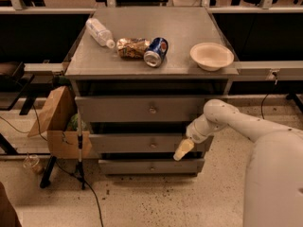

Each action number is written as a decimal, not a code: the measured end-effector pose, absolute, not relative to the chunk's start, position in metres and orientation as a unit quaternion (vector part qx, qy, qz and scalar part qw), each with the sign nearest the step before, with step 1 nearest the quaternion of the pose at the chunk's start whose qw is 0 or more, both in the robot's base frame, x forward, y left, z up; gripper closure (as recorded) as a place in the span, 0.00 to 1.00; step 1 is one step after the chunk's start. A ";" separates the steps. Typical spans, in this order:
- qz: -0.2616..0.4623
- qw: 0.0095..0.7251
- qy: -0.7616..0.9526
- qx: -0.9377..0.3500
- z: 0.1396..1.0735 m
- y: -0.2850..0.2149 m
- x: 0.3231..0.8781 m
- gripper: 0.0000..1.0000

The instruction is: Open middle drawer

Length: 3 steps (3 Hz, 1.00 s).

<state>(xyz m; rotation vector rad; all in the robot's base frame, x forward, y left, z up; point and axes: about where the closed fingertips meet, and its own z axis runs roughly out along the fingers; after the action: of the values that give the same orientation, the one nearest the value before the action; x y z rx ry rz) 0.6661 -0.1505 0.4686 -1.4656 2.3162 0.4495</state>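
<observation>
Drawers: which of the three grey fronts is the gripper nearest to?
The middle drawer: the gripper sits over its right end, right of the knob; the top drawer and bottom drawer lie above and below.

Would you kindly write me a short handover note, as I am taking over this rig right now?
Gripper: low in front of the cabinet, over the right end of the middle drawer, to the right of its knob and not on it.
Middle drawer: looks shut, with its knob free.
Done: the approach only; the gripper is at drawer height.
Left: move the gripper left to the knob, take hold of it and pull the drawer out.
</observation>
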 end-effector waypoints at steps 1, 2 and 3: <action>0.170 0.175 0.825 -0.510 0.450 -0.153 0.683 0.00; 0.172 0.177 0.826 -0.507 0.443 -0.155 0.689 0.00; 0.176 0.170 0.831 -0.499 0.433 -0.162 0.684 0.00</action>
<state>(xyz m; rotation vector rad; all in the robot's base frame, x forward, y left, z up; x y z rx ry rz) 0.6844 -0.1618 0.4329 -1.4173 2.3616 0.4993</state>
